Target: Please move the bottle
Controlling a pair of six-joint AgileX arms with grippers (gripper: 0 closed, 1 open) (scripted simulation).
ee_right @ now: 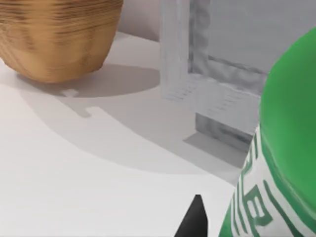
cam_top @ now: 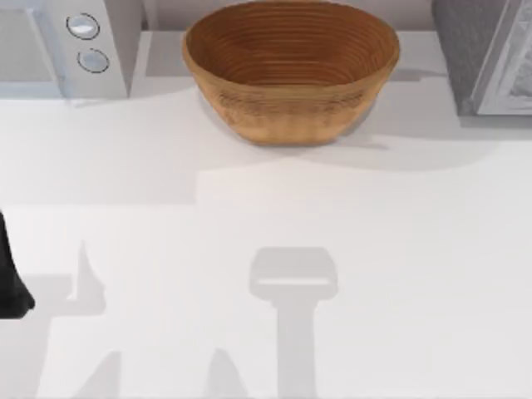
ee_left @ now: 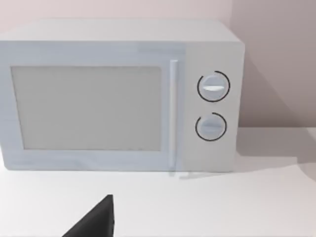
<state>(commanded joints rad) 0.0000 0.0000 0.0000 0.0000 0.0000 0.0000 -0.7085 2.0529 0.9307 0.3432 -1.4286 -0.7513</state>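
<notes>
The bottle (ee_right: 286, 148) is green with a green-white label band. It looms tilted and very close in the right wrist view, well above the white table. My right gripper (ee_right: 217, 224) is shut on the bottle, and one black fingertip (ee_right: 195, 219) shows right beside the label. The bottle's cap is out of frame. My left arm (cam_top: 10, 278) is parked at the table's left edge. Its gripper is open, with one dark fingertip (ee_left: 98, 219) low in the left wrist view and nothing held.
A wicker basket (cam_top: 291, 71) stands at the back centre of the table. A white microwave (cam_top: 71, 46) sits at the back left, and a grey appliance (cam_top: 486, 54) at the back right. Arm shadows fall across the white tabletop (cam_top: 399, 249).
</notes>
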